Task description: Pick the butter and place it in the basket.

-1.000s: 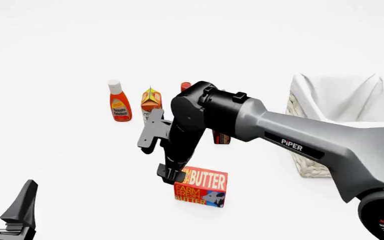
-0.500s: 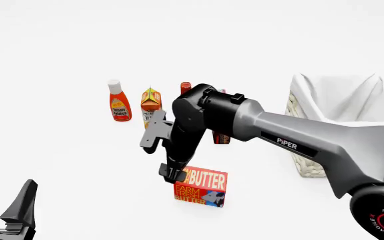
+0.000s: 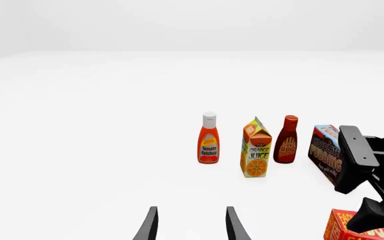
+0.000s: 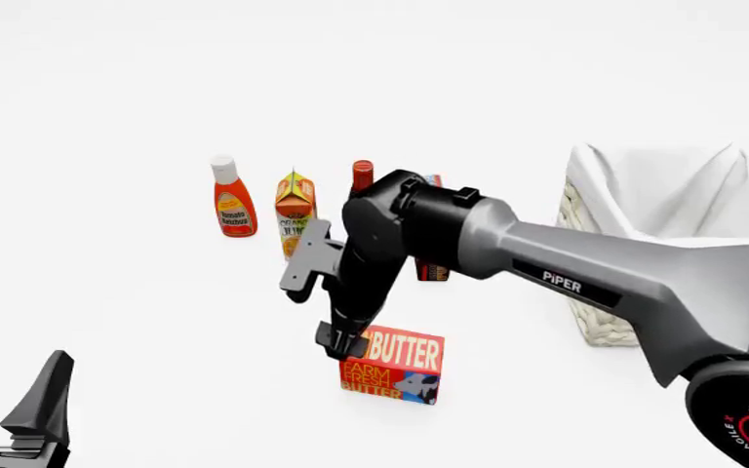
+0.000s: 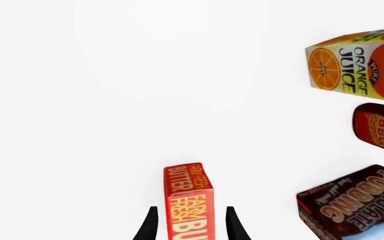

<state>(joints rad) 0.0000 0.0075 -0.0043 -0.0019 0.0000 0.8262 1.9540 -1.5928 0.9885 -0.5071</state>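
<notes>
**Inspector A:** The butter box (image 4: 393,366) stands on edge on the table, well short of the white basket (image 4: 609,292) and nearer the camera than the row of groceries. The right gripper (image 5: 188,225) is still above the butter's left end, fingers open, the carton not yet between them. The wrist view shows narrow gaps on both sides, so the jaws look parted and not yet clamped.

**Inspector B:** Risks?

**Inspector A:** The gripper hovers near one end of the box, not its middle. In his judgement a lift from there could let the far end swing down or the carton slip out. Closing unevenly could topple the upright box. The chocolate pudding box (image 5: 355,200) stands just behind the butter, so a careless swing toward the basket might clip it.

**Inspector B:** Count?

**Inspector A:** One butter, one basket. Beyond the butter: one pudding box, one BBQ sauce bottle (image 3: 287,139), one orange juice carton (image 3: 256,148), one tomato ketchup bottle (image 3: 209,138). Two arms; the left gripper (image 3: 188,225) idles well to the butter's left, fingers spread, holding nothing.
</notes>
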